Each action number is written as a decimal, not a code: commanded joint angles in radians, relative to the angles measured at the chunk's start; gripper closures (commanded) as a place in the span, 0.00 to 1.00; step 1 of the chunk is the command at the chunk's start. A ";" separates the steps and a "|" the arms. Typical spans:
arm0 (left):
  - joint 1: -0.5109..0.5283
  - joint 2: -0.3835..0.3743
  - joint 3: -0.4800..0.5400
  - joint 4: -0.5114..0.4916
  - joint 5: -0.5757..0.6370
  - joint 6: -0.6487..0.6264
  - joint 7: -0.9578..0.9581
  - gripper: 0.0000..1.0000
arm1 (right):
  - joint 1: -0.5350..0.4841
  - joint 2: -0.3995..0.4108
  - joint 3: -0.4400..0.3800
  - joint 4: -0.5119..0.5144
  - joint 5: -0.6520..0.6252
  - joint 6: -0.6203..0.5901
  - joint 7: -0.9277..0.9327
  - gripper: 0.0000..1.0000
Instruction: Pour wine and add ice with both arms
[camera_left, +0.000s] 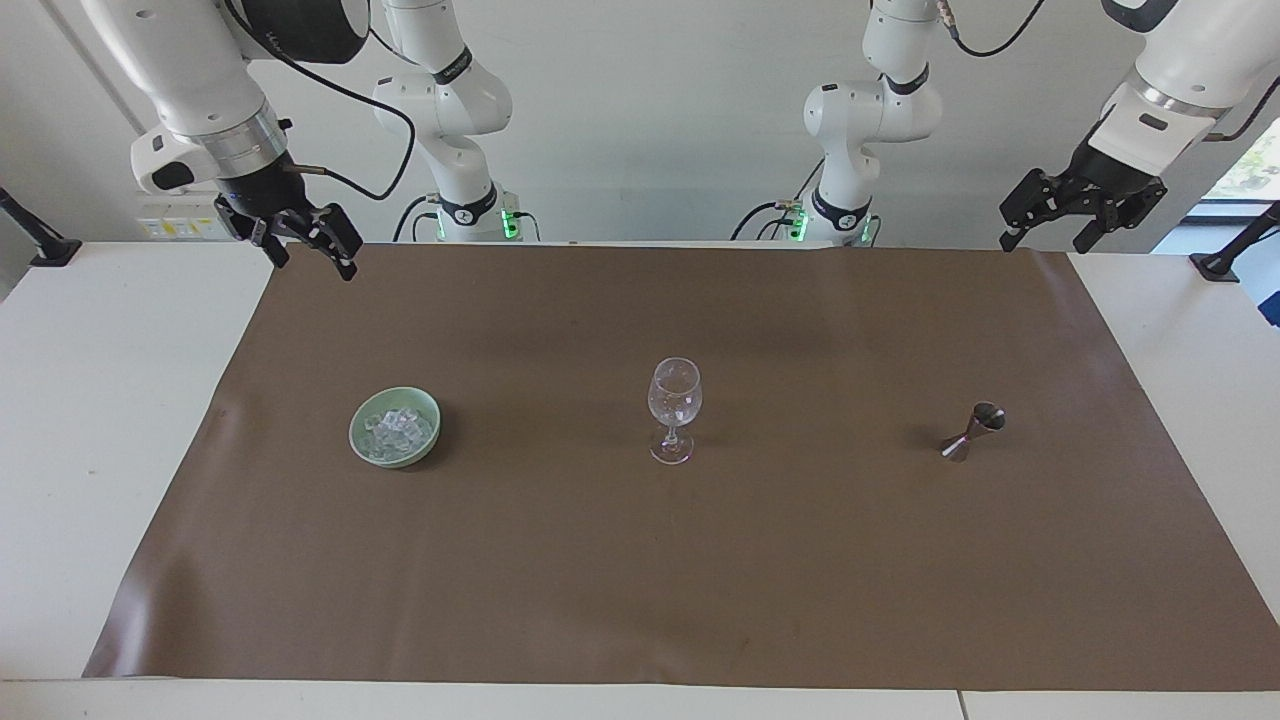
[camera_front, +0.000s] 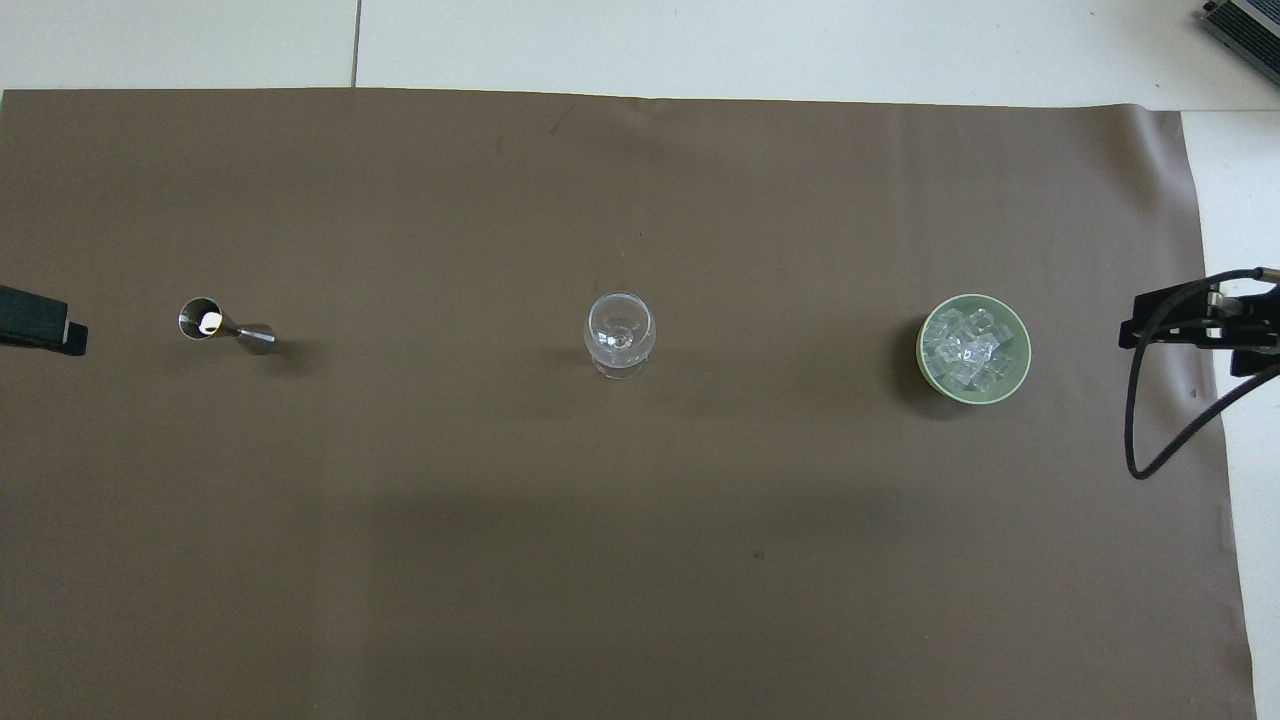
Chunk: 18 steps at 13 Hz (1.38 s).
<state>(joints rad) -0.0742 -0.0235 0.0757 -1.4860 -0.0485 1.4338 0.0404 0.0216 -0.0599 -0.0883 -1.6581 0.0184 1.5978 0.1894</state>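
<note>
Ice (camera_left: 396, 433) sits in the green bowl (camera_left: 430, 412) toward the right arm's end of the table (camera_left: 100, 400); wine glass (camera_left: 675, 408) mid-mat, jigger (camera_left: 972, 432) toward the left arm's end. Both grippers, right (camera_left: 310, 250) and left (camera_left: 1050, 232), hang raised over the mat's robot-side corners, fingers spread, empty.

We see a mat (camera_left: 640, 560) spread over the worktop (camera_left: 110, 420), and on it three things in a row, well apart. The wine glass (camera_left: 675, 410) stands upright in the middle. The bowl (camera_left: 394, 426) sits toward the right arm's end, with the ice (camera_left: 398, 432) in it. The jigger (camera_left: 973, 431) stands toward the left arm's end. All three lie about equally near the robots.
</note>
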 joint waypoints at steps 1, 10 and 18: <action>-0.015 -0.016 -0.004 -0.011 0.002 -0.001 -0.011 0.00 | -0.006 -0.008 0.001 -0.005 0.023 -0.006 -0.018 0.00; -0.016 -0.015 -0.005 -0.014 -0.005 0.040 0.003 0.00 | -0.006 -0.008 0.001 -0.005 0.023 -0.006 -0.018 0.00; -0.052 -0.012 -0.004 -0.013 -0.007 0.060 0.004 0.00 | -0.006 -0.008 0.001 -0.005 0.023 -0.006 -0.018 0.00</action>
<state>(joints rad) -0.1023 -0.0235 0.0580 -1.4860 -0.0495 1.4735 0.0413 0.0216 -0.0599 -0.0883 -1.6581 0.0184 1.5979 0.1894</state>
